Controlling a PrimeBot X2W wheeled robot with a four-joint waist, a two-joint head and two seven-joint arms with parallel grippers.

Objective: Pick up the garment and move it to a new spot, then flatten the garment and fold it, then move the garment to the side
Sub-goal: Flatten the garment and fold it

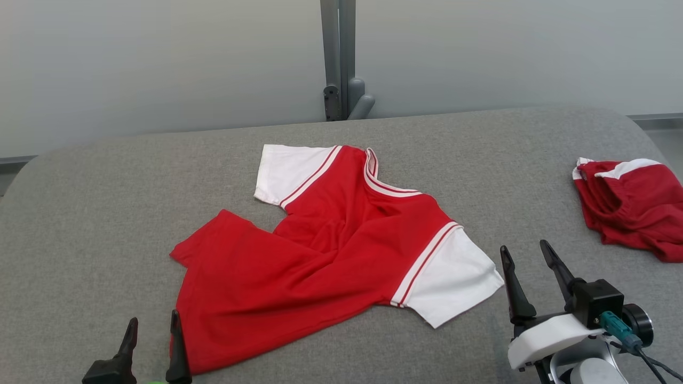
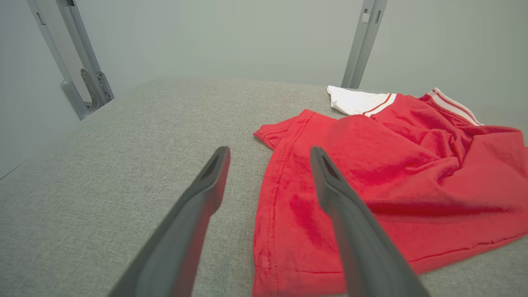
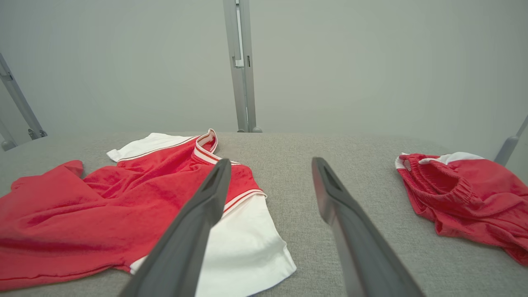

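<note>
A red jersey (image 1: 320, 240) with white sleeves lay rumpled at the centre of the grey tabletop (image 1: 96, 213), its striped collar (image 1: 381, 181) toward the far edge and its lower half twisted toward the near left. The left pincer (image 1: 153, 317) stood wide open and empty at the near-left hem, one finger over the cloth's edge. The right pincer (image 1: 524, 247), equally wide open and holding nothing, pointed up just beside the near-right sleeve (image 1: 453, 280). Red shorts (image 1: 635, 210) sat bunched at the right edge, well apart from the jersey. A metal post (image 1: 338, 58) rose beyond the far edge.
</note>
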